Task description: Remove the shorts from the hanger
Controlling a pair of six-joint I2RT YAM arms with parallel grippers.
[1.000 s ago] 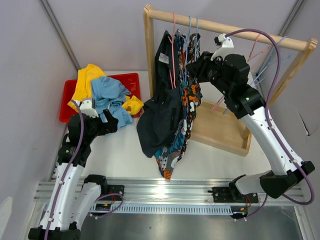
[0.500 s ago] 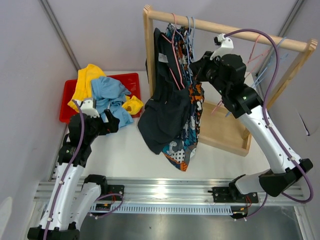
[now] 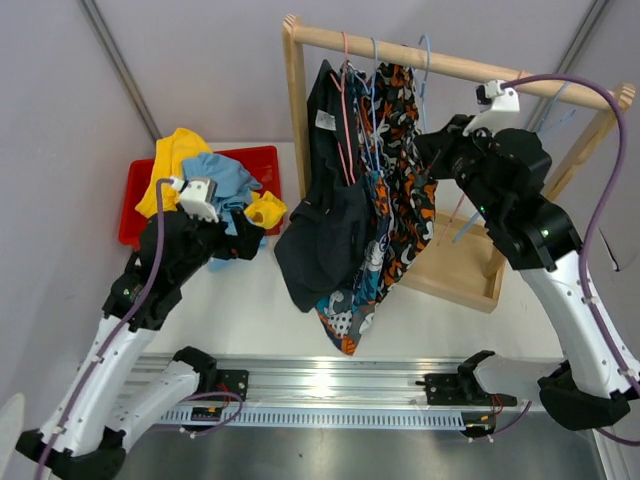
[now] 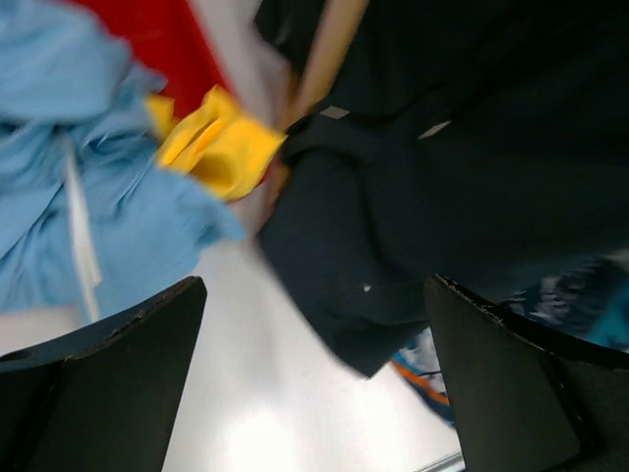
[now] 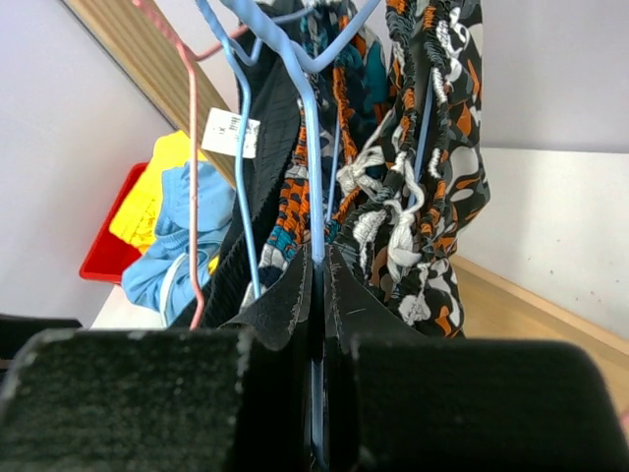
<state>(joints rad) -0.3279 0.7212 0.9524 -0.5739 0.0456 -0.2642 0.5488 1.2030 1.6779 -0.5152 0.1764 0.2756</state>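
rack (image 3: pixel 440 62) of pale wood stands at far right of the white table (image 3: pixel 240 300), rail running left to right. three pairs hang bunched at the rail's left end: black shorts (image 3: pixel 330 235) with white label (image 3: pixel 325 118) on the left, patterned shorts (image 3: pixel 408 190) on the right, second patterned pair (image 3: pixel 352 310) between them and drooping lowest. red tray (image 3: pixel 135 225) sits at far left. blue shorts (image 3: pixel 218 180) and yellow shorts (image 3: pixel 172 155) lie heaped in it, spilling over its front rim. pink hanger (image 5: pixel 190 157) and blue hanger (image 5: pixel 313 167) hook over the rail among the hung pairs. right gripper (image 5: pixel 316 280) is pinched tight on the blue hanger's wire, just right of the patterned pairs. left gripper (image 4: pixel 314 383) is spread wide with nothing in it, near the tray's right edge, facing the black shorts.
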